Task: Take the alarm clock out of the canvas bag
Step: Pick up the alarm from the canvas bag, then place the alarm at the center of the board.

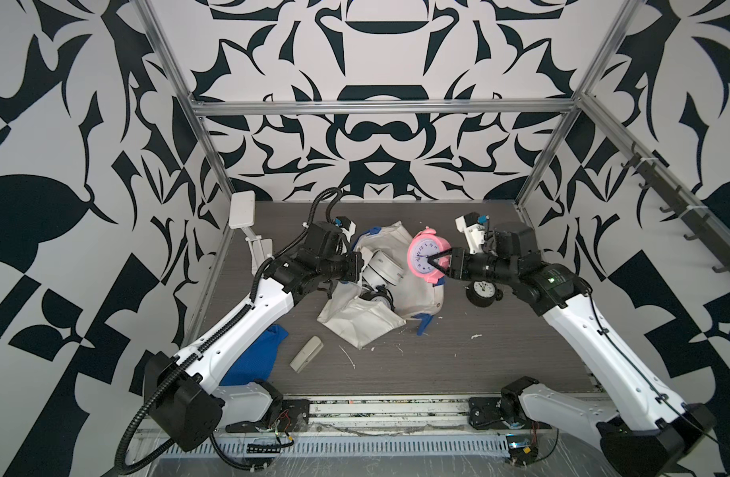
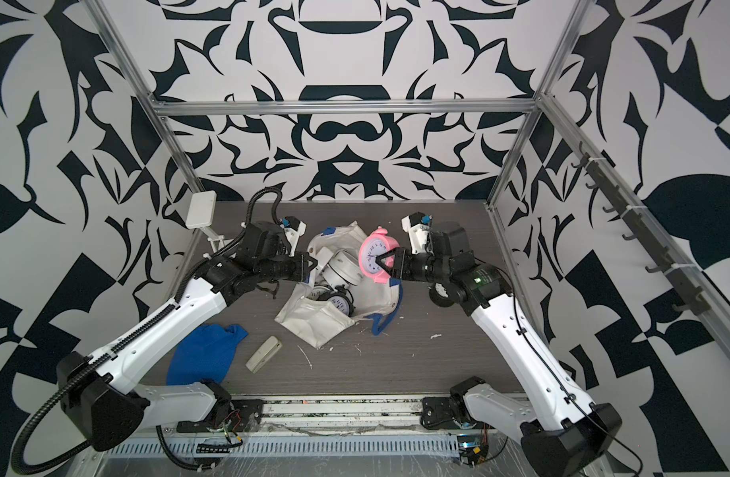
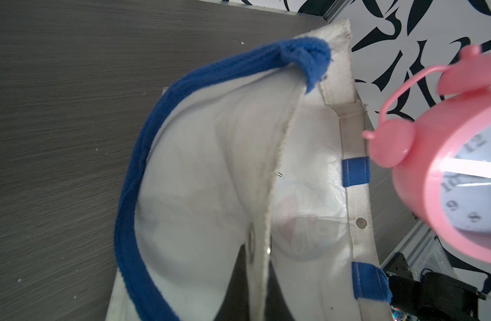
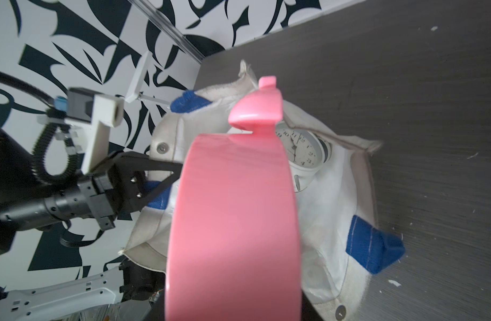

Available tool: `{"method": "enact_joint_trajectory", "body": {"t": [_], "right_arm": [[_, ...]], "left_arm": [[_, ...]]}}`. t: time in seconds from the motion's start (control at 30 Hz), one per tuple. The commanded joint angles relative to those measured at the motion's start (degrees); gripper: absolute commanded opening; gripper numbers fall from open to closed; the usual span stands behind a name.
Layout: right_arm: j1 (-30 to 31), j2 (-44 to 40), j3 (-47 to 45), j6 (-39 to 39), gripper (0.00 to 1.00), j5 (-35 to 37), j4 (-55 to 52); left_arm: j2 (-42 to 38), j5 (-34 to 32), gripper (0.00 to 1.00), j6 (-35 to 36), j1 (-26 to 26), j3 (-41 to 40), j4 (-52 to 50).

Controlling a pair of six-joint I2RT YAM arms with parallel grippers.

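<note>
Alarm clock [image 1: 419, 247], pink, held in air over mouth of canvas bag [image 1: 355, 326], pinched face-to-back in right claw [image 1: 431, 258]. Bag slumped on table [image 1: 458, 351], mouth gaping; inside, white clock [image 1: 383, 268] and smaller dark-rimmed clock [image 2: 339, 303]. Left claw [image 2: 313, 263] clenched on bag rim. Black clock [image 1: 483, 291] on table near bag, right side. Blue cloth [image 2: 202, 355] near table's front left.

Even bright light, soft shadows; top views bowed at edges; pink alarm clock [image 4: 233, 222] blurred close-up.
</note>
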Motion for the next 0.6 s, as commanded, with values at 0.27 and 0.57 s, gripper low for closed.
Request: {"method": "enact_joint_trajectory", "body": {"t": [0.27, 0.57], "right_arm": [[-12.11, -2.48, 6.11, -1.58, 0.26, -3.39, -1.84], [-15.09, 0.64, 3.46, -0.92, 0.25, 4.65, 1.92]], "left_arm": [[-0.87, -1.94, 0.0, 0.17, -0.42, 1.89, -0.82], [-1.0, -1.89, 0.0, 0.06, -0.42, 2.28, -1.04]]}}
